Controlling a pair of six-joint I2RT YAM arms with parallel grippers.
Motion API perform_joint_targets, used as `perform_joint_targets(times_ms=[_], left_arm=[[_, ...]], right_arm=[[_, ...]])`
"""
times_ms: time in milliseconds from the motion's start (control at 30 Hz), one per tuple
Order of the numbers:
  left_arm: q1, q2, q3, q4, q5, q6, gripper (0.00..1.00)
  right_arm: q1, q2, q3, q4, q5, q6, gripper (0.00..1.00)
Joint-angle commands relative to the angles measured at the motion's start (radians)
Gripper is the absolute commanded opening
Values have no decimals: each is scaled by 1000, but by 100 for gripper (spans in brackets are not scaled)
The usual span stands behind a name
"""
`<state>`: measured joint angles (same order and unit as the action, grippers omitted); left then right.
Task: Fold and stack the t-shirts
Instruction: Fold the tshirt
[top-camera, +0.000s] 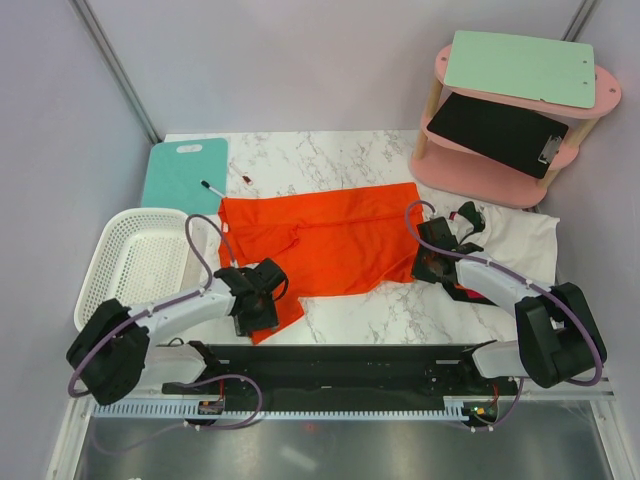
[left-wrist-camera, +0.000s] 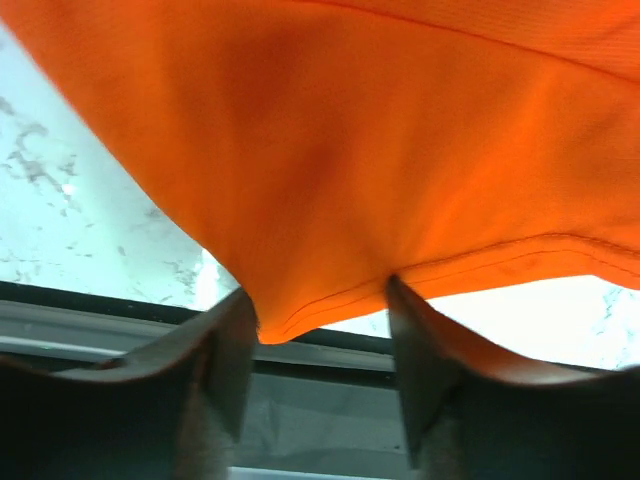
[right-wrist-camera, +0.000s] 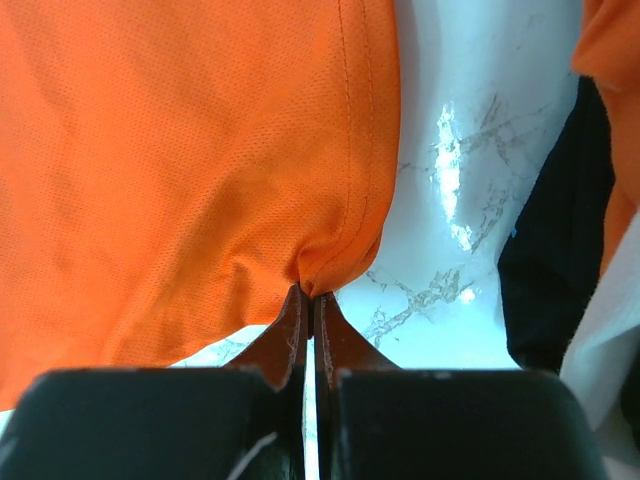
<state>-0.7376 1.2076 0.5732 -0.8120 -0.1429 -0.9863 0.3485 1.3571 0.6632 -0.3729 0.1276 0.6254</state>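
T-shirt (top-camera: 330, 240) spread flat, long axis left-right, right hand (right-wrist-camera: 312, 292) pinching edge

arms (top-camera: 175, 310): white links, black joints | cables (top-camera: 196, 248): purple, looped | gripper fingers (right-wrist-camera: 288, 338): black, brown tips

The 2 arms reach out from their bases and angle inward toward each other. The left arm (top-camera: 165, 315) lies low, its forearm running right and slightly away, with the wrist tipped down. The left gripper (left-wrist-camera: 320, 330) has its 2 fingers (left-wrist-camera: 228, 355) standing apart, and the hem of the t-shirt (left-wrist-camera: 350, 150) dips into the gap between them. The right arm (top-camera: 505, 285) bends at the elbow and runs left and away, its wrist also low. The right gripper (right-wrist-camera: 310, 300) has its jaws pressed together, with a small fold of the t-shirt's edge clamped at the very tips.
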Motion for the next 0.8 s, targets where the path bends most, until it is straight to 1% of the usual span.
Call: perform_joint_targets(times_ms=[0,67,100,167,267,300,400,433,533,600,633,700,733,767], left_arm=[[-55,119,36,-35,-27,-80,45],[-72,141,53,-52,-50,-90,24],[-75,150,54,-55,-53,-98,2],[-78,142,53,-56,-60,-100,2],[-78,75,47,-68,-70,-109,2],[-78,22,47,-75,-75,-117,2],[-78,-66,66,-102,-102,-130,2],[-78,-121,86,-105,-112,-132,2],[-77,-204,138,-116,-167,-143,2],[-75,-210,172,-121,-219,-121,2],[-74,-204,222,-128,-237,-112,2],[-69,-155,278,-138,-293,-77,2],[-68,-132,337,-151,-314,-65,2],[-62,-84,367,-153,-352,-37,2]], right_arm=[[-11,-6,42,23,-14,-9,0],[-11,-6,47,23,-20,-13,0],[-13,-9,49,22,-23,-13,0],[-14,-15,49,19,-39,-16,0],[-13,-36,49,12,-58,-26,0],[-13,-52,49,8,-62,-33,0],[-14,-96,50,0,-78,-42,0],[-14,-107,52,2,-83,-46,0],[-14,-131,73,8,-82,-50,0],[-13,-127,90,9,-80,-52,0],[-13,-124,108,14,-79,-56,0],[-13,-104,127,25,-62,-62,0],[-13,-95,150,34,-54,-65,0],[-14,-75,163,37,-45,-70,0]])
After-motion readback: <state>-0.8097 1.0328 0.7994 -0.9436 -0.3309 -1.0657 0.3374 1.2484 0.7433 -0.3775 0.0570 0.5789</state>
